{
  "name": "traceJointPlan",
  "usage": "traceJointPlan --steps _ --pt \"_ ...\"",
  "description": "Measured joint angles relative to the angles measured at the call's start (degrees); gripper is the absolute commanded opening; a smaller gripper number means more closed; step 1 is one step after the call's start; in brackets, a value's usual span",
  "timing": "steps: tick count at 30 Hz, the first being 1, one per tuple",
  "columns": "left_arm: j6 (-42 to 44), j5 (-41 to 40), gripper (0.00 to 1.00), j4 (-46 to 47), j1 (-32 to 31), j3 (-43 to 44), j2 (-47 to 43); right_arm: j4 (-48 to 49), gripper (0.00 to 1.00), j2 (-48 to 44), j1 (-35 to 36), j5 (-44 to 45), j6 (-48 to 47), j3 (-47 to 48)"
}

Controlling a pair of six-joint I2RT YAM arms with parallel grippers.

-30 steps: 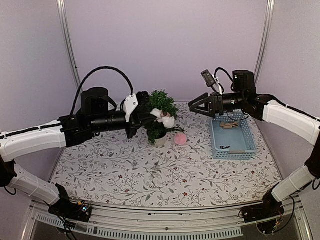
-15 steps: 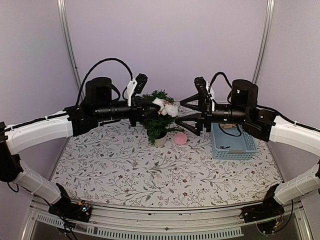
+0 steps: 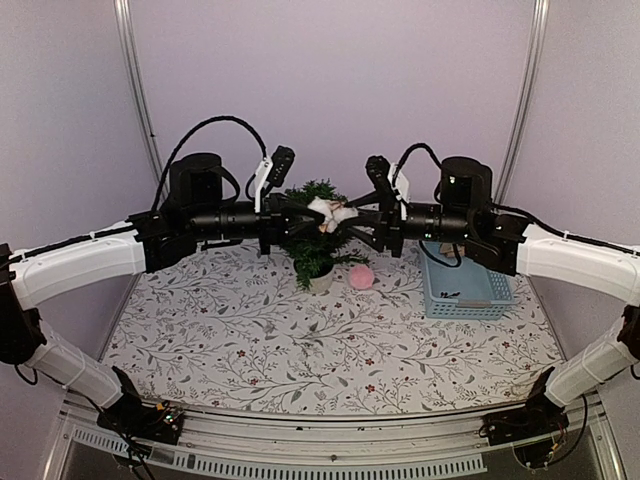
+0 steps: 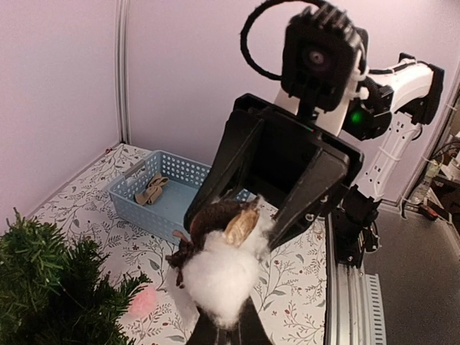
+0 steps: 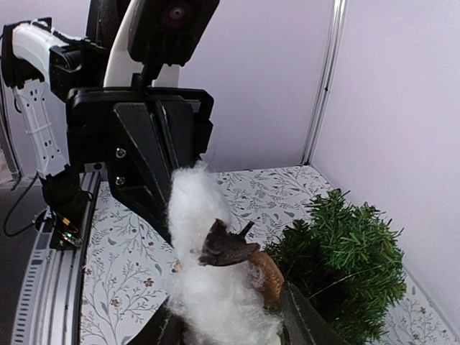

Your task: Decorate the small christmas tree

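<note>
Claws, entry one: left claw [image 3: 312, 213] is reaching in from the left, its jaws pressing together on the base of a cotton boll ornament [image 4: 219, 269], a tuft of white fluff with a brown husk.

Entry two: right claw [image 3: 352, 220] is reaching in from the right, nose to nose with the left one. Its fingers [image 4: 298, 205] are standing apart on either side of the same boll. Whether the pads are already pressing on the fluff cannot be told.

Entry three: small christmas tree [image 3: 315, 250] is standing in its white pot [image 3: 321, 282] at the far middle of the table [image 3: 300, 350]. It is sitting behind the meeting claws, its top showing behind the boll.

Entry four: pink pompom [image 3: 361, 277] is lying just right of the pot.

Entry five: blue basket [image 3: 468, 308] is sitting further right, holding a brown bow [image 4: 151, 188].

Hazards, as judged:
- If the left jaws are letting go before the right pads are seated, the boll is likely falling into the branches or onto the table.
- With both claws pulling on soft fluff, the tuft is risking tearing away from its husk.
- Either arm dipping low is risking tipping the light tree.
</note>
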Motion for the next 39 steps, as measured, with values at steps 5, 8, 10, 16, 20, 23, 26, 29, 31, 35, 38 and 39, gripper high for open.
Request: traceJointPlan --steps 5,8,10,16,20,23,26,29,31,35,38,39 --pt "0.00 -0.02 0.00 0.02 0.04 0.00 0.00 0.48 0.01 0.24 0.07 -1.03 -0.17 0.37" --pt "-0.22 -0.76 0.28 0.07 0.37 -0.02 0.00 0.74 0.00 0.26 0.07 -1.46 0.26 0.39" --pt "-0.57 -1.36 0.52 0.17 0.96 -0.07 -0.02 0.76 0.00 0.37 0.07 -1.51 0.61 0.44" --pt "-2.16 -4.26 0.92 0.20 3.61 -1.20 -1.16 1.01 0.00 1.75 -1.44 -2.64 4.31 0.44" --pt "-3.19 -6.54 0.99 0.55 5.75 -3.65 -4.07 3.98 0.00 3.48 -4.46 -6.84 9.99 0.28" --pt "-4.09 -7.85 0.99 1.11 7.45 -5.40 -5.97 6.86 0.00 5.60 -6.14 -10.82 14.58 0.22" --pt "-4.94 -8.66 0.99 1.75 8.59 -6.58 -6.91 8.92 0.00 8.68 -6.67 -14.78 17.73 0.50" --pt "-5.40 -9.20 0.99 2.51 9.40 -7.82 -7.39 9.57 0.00 12.72 -6.67 -18.18 20.04 1.46" --pt "-5.70 -9.46 1.00 2.73 9.49 -8.41 -7.48 9.75 0.00 15.37 -6.67 -19.89 21.20 2.40" --pt "-6.03 -9.77 0.99 3.04 9.49 -9.05 -7.48 9.94 0.00 19.08 -6.91 -21.84 22.86 4.70" --pt "-6.08 -9.77 0.99 3.32 9.49 -9.25 -7.56 10.03 0.00 20.65 -7.19 -21.49 23.96 6.34" --pt "-6.08 -9.77 0.99 3.39 9.51 -9.29 -7.58 10.03 0.00 20.85 -7.28 -21.11 24.17 6.69"
